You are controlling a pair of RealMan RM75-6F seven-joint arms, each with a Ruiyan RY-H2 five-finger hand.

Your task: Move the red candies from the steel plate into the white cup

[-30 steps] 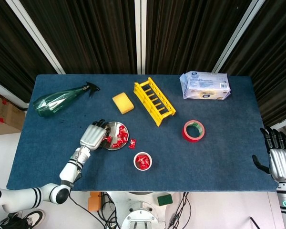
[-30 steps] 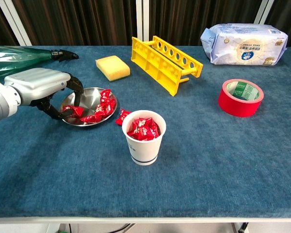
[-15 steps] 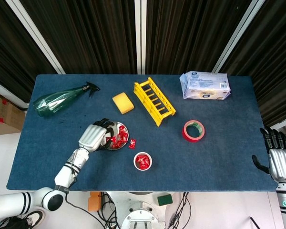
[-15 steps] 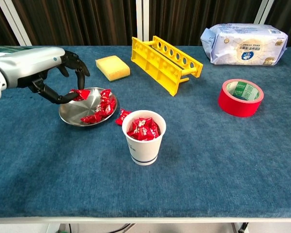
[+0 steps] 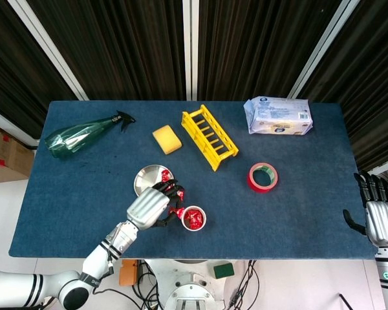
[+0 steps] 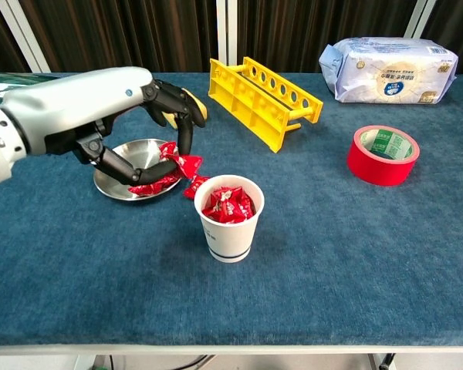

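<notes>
Left hand (image 6: 100, 116) pinching red candy (image 6: 187, 163), beside white cup (image 6: 230, 223)

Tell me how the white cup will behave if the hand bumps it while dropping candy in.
The white cup looks like thin paper, so probably light and easily shoved. It stands tall on a narrower base, so a bump near the rim might tip it. The candies filling it likely add some steadying weight. The left hand carries a candy close beside it.

Bright even light, soft shadows, seemingly sharp
</notes>
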